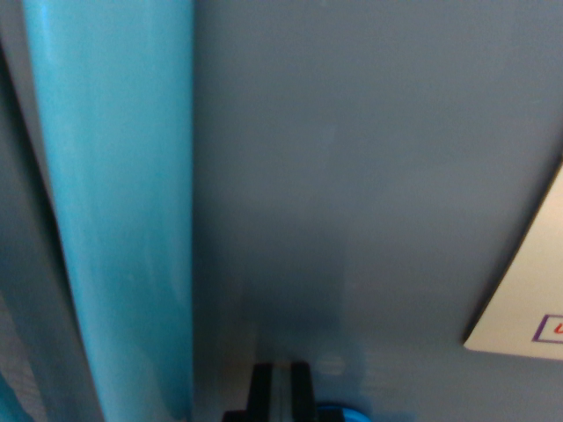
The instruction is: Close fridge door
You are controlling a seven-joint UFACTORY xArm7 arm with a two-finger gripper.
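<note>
Grey-blue flat metal fridge door [369,176] fills almost the whole wrist view, very close to the camera, with a glossy turquoise vertical handle bar [119,202] at the wrist view's left and a white sticker corner [528,308] at the right. Black gripper [281,391] at the bottom edge has its fingers slightly apart with nothing between, so if the push is off-centre it could slide along the smooth panel.

Nothing is showing what sort of place this is: only a grey fridge door [369,176] is filling the view above the pincer [281,396].
</note>
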